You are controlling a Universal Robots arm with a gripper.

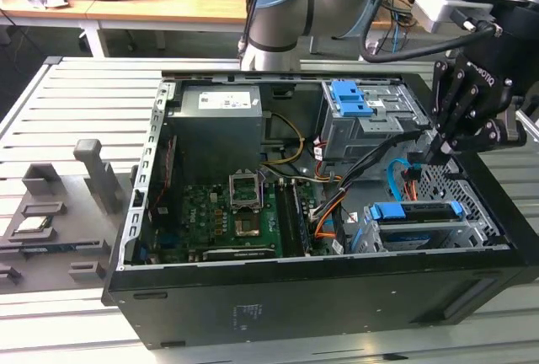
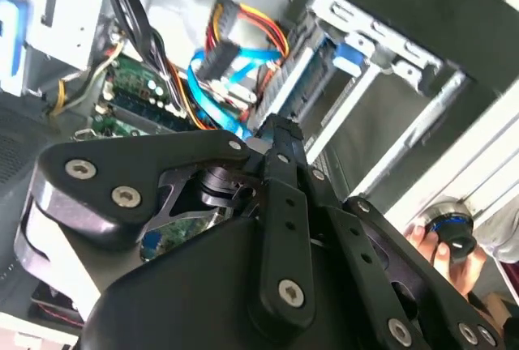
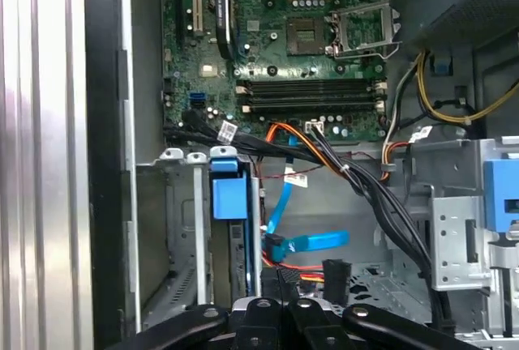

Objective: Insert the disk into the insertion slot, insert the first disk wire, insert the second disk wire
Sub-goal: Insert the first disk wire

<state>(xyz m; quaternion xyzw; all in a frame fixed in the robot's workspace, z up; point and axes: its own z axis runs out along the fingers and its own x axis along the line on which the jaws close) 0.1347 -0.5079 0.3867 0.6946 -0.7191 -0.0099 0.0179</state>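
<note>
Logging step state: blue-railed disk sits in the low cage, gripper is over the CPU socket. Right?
No. The gripper is not over the CPU socket; the exterior view shows it beside the light-blue cable, by the low cage. The disk does sit in that cage.

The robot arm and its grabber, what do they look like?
The arm is made of fat round silver-grey tubes with grey-blue caps at the joints. Black cables loop along it. Its gripper is black, built from flat bars joined with silver screws, and carries small white lettering. A white box sits near the wrist.
</note>
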